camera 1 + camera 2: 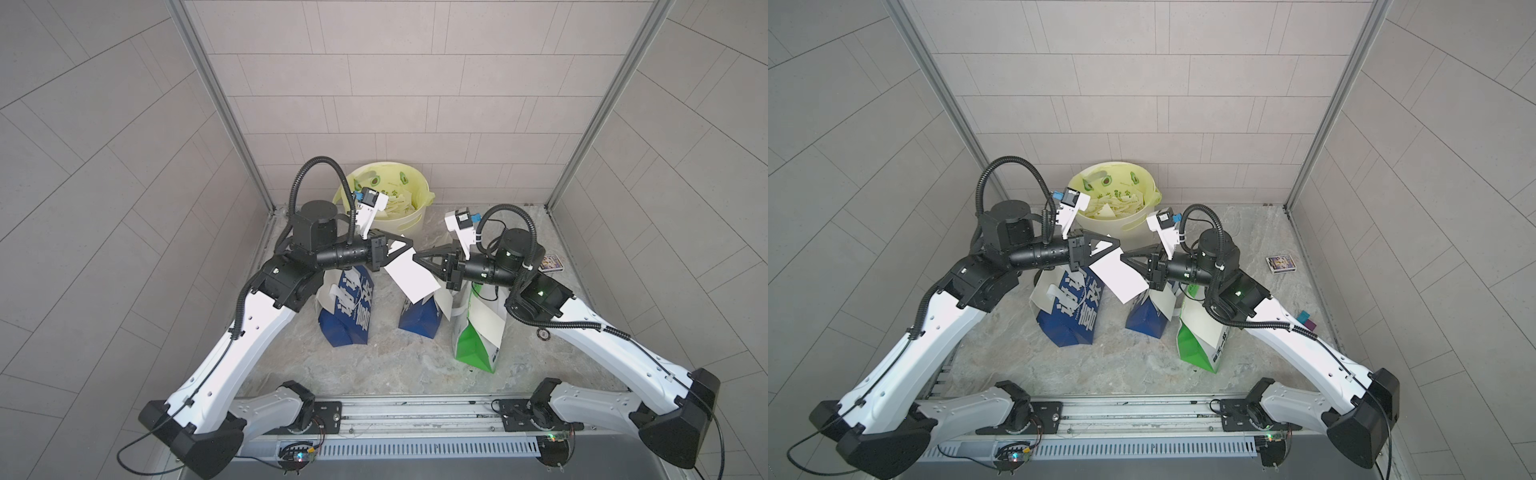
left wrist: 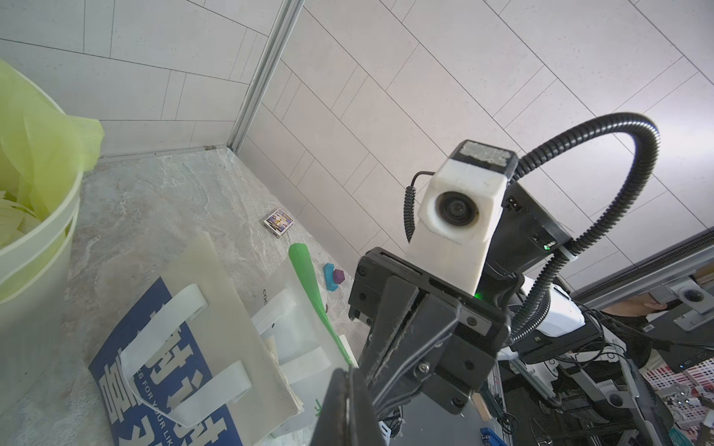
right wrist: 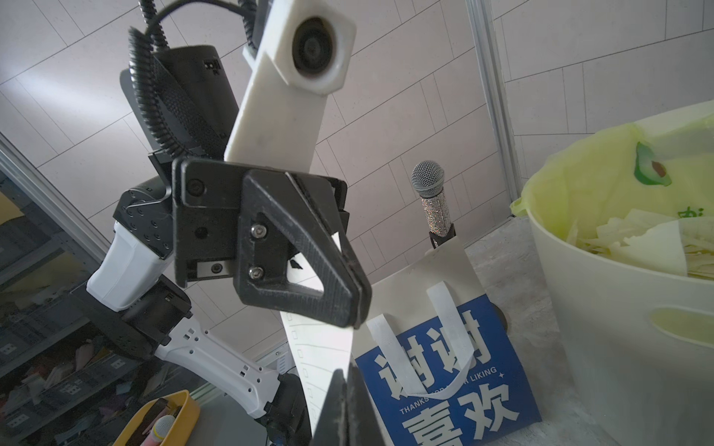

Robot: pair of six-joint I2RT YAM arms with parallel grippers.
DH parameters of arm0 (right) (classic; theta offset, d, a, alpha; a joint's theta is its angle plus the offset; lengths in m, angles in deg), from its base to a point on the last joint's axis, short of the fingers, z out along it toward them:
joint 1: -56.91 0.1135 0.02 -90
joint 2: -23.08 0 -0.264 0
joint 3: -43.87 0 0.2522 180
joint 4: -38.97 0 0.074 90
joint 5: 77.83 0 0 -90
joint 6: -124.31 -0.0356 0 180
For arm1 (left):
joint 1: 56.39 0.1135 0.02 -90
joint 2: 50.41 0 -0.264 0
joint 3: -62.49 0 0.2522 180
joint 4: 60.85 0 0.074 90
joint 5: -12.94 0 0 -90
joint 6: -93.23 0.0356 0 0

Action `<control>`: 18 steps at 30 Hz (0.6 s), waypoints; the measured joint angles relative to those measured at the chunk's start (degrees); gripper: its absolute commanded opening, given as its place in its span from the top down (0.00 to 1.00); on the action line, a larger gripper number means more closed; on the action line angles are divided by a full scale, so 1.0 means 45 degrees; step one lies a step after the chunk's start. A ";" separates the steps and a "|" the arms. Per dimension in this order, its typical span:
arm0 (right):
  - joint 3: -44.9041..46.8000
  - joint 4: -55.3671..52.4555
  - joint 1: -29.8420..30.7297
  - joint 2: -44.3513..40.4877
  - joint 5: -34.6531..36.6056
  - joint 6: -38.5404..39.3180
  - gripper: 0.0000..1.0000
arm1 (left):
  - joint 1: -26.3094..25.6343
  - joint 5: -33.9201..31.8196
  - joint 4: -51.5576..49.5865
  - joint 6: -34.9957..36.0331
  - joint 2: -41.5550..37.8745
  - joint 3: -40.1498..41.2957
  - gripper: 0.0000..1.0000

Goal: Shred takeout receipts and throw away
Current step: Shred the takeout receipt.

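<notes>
Paper hangs between the two arms: one thin white rectangular receipt (image 1: pixel 411 277). It is plain on the face seen in both top views, and in the right wrist view (image 3: pixel 322 347) it is ruled with faint fine lines and a row of small boxes along one edge. The left gripper (image 1: pixel 410 248) is clamped on its upper edge. The right gripper (image 1: pixel 416 258), tip to tip with it, is pinched closed on the same edge just beside. The sheet slopes down from them, clear of the counter, over a dark blue paper carrier bag (image 1: pixel 419 324) whose top it covers. A larger blue-and-white paper bag with big white characters (image 1: pixel 347 328) stands on the left arm's side.

The counter (image 1: pixel 374 365) is grey marbled stone, closed in by grey tiled wall panels (image 1: pixel 374 83) with aluminium posts (image 1: pixel 224 108) at the back corners. At the back stands a cream plastic bin (image 1: pixel 411 224) lined with a yellow-green bag printed with avocados (image 1: pixel 386 176), holding pale paper scraps. A green-and-white paper bag (image 1: pixel 473 345) stands under the right arm, and a small printed card box (image 1: pixel 550 263) lies near the right wall.

The receipt's print is too faint to read. In the left wrist view the sheet is edge-on and hard to pick out. The right arm covers the top of the green-and-white bag. A silver-headed microphone (image 3: pixel 428 181) rises behind the larger blue bag, its lower part hidden.
</notes>
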 measured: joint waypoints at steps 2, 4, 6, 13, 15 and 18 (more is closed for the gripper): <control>0.0034 0.0039 -0.0010 0.0005 -0.0049 -0.0063 1.00 | 0.0000 -0.0019 0.0097 -0.0053 -0.0010 0.0068 1.00; 0.0039 0.0112 -0.0015 0.0005 -0.0102 -0.0112 1.00 | 0.0000 -0.0078 0.0165 -0.0112 -0.0010 0.0087 1.00; 0.0039 0.0165 -0.0015 0.0005 -0.0121 -0.0121 1.00 | 0.0000 -0.0257 0.0175 -0.0146 -0.0024 0.0087 1.00; -0.0248 -0.0729 0.0024 -0.0039 0.0942 0.1302 1.00 | -0.0160 -0.2579 -0.0680 -0.0695 0.0049 0.0049 1.00; -0.0403 -0.1243 0.0078 -0.0209 0.1316 0.2055 1.00 | -0.0107 -0.3546 -0.1049 -0.0976 0.0199 0.0005 1.00; -0.0617 -0.1836 0.0078 -0.0597 0.1569 0.3002 1.00 | -0.0063 -0.4750 -0.1375 -0.1321 0.0311 0.0005 1.00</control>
